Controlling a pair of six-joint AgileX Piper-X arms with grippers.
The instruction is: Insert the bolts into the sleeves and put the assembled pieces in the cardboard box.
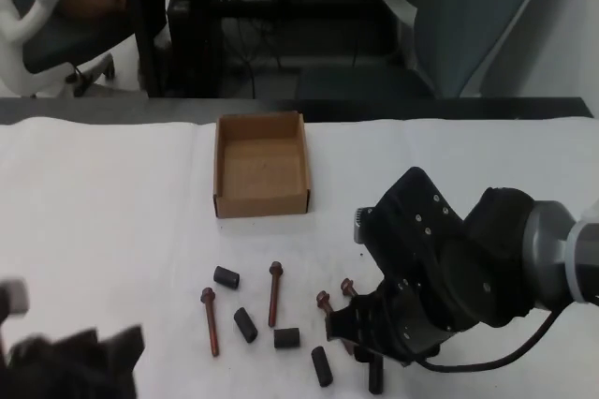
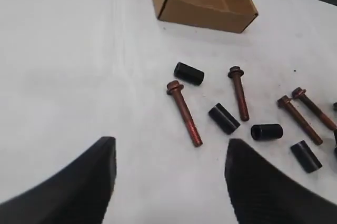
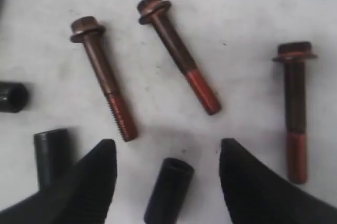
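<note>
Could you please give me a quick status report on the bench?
Left gripper open, empty. Right gripper open over a sleeve. Bolts loose, none in the box. Another sleeve close alongside.

The right gripper is held low, fingers parted; the left gripper is likewise held spread wide.
</note>
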